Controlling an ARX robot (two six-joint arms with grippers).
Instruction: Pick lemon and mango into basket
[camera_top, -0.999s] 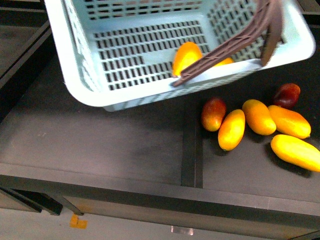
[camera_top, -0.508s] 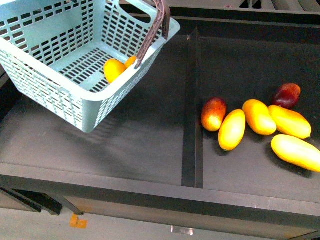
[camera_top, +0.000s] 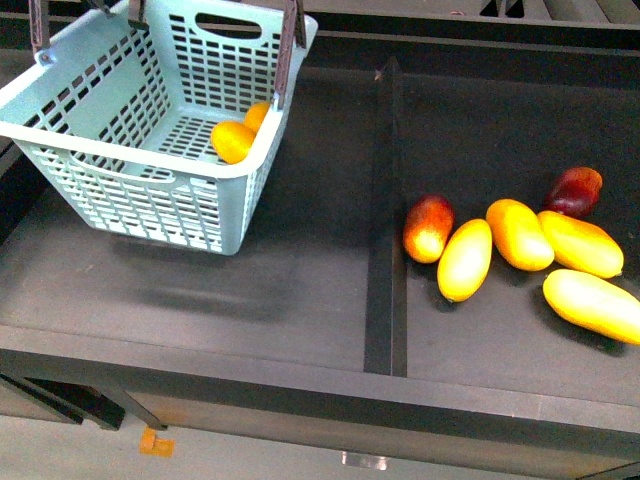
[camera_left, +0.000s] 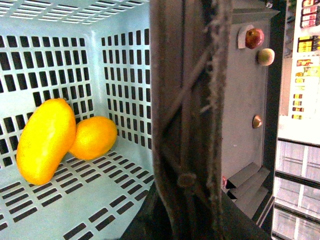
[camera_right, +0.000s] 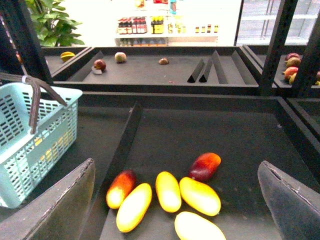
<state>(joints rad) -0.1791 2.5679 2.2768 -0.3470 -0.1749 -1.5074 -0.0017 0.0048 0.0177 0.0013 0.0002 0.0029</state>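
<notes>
While the light turquoise plastic basket (camera_top: 150, 140) with slotted lattice sides hangs tilted above the left compartment of the dark surface (camera_top: 250, 290), its shadow falls on the surface below it. Its brown swing handle (camera_left: 185, 120) fills the left wrist view at very close range, and whether the left claw is pressed together around it cannot be told from that view. Inside the basket, the plump yellow-orange mango (camera_left: 44, 141) and the small bright yellow oval lemon (camera_left: 94, 137) lie touching each other on the slotted floor against a side wall. A raised dark divider (camera_top: 386, 210) separates this compartment from the right one, where four long orange-yellow mangoes (camera_top: 465, 259) and two dark red-blushed mangoes (camera_top: 427, 227) lie close together. The right claw (camera_right: 175, 200) is spread wide above those fruits, its two dark fingers (camera_right: 60, 200) at either edge of the right wrist view, gripping nothing.
</notes>
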